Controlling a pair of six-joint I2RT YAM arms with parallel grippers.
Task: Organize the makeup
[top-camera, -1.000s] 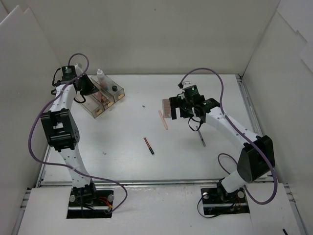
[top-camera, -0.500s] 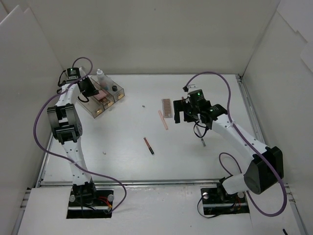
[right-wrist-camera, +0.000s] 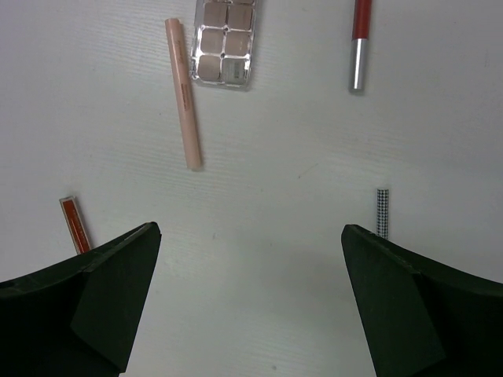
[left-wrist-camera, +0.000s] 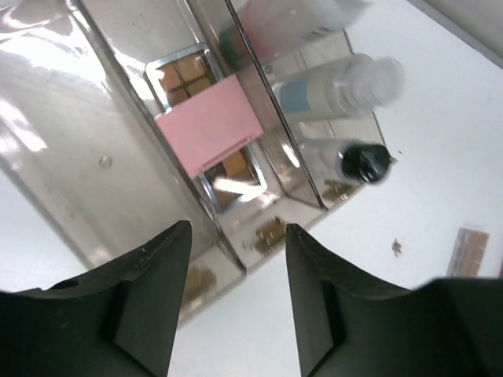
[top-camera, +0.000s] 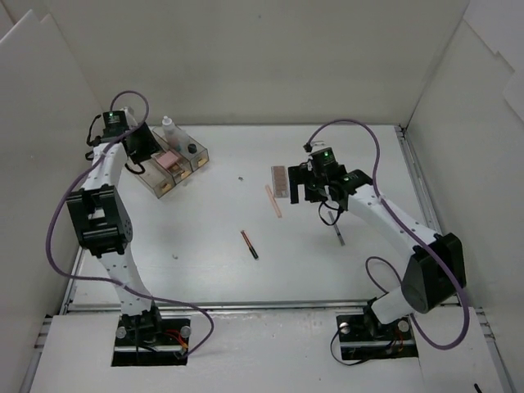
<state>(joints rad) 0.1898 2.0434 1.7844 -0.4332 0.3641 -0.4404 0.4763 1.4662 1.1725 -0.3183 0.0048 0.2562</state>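
Left fingers [left-wrist-camera: 157, 298]: spread apart above the clear box [top-camera: 155, 182]; pinching nothing.
Clear box: sat at the desk's [top-camera: 205, 270] far left; the pink pad [left-wrist-camera: 208, 126] lay across a boxed palette [left-wrist-camera: 236, 169] in one compartment; small bottles [left-wrist-camera: 338, 82] lay in the compartment beside it.
Left step: I judged the pad placed; the good move was to rise straight up, keeping my tips off the thin walls so the box would not skid.
Dark-red pencil [top-camera: 250, 244]: lay loose mid-desk, apart from everything.
Peach pencil [right-wrist-camera: 183, 94]: lay just beside the loose palette [right-wrist-camera: 225, 43], not touching it.
Right fingers [right-wrist-camera: 110, 290]: spread wide and empty, hovering above the bare desk, near the palette.
Red pencil [right-wrist-camera: 360, 43]: lay to the palette's other side, well apart.
Right step: I judged the palette or the peach pencil the likely next pick; for either, I should centre over one item only, turn my fingers across its narrow width, and descend to the desk before closing; a slim pencil would roll from an off-centre pinch.
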